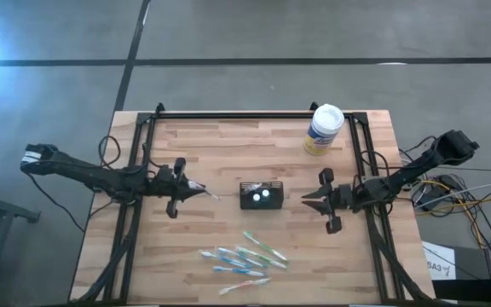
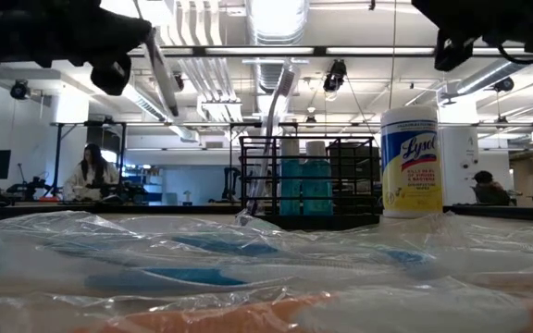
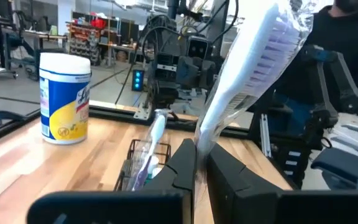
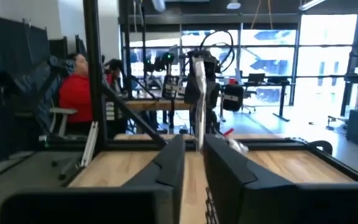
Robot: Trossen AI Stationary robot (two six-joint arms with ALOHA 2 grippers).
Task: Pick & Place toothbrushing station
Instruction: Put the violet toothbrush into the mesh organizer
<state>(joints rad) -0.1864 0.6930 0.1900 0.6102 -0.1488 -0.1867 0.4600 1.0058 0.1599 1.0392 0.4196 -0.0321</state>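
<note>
From above, the small black rectangular toothbrushing station (image 1: 262,195) sits mid-surface on the pale wooden slatted surface (image 1: 228,145), its long axis running across between the two arms, holed top facing up with two light spots showing. The left end effector (image 1: 201,193) hangs just to its left, fingers pinched on a wrapped white-handled toothbrush (image 1: 210,195) whose tip points toward the station — held high above the surface, not yet over the holes. The right end effector (image 1: 307,200) hovers just beside the station's other end, fingers drawn close with nothing visibly between them. A loose cluster of wrapped toothbrushes (image 1: 244,258) lies nearer the front edge; a white-lidded yellow-labelled wipes canister (image 1: 323,129) stands at the back.

Down at surface level, crinkled plastic wrapping fills the foreground; the station (image 2: 308,180) rises behind it as a black wire frame, canister alongside.

Left wrist: fingers squeezed tight on the brush (image 3: 253,74), bristle head up and angled away, the station (image 3: 145,163) ahead with another brush standing in it.

Right wrist: the fingers nearly meet, empty as far as I can see.
</note>
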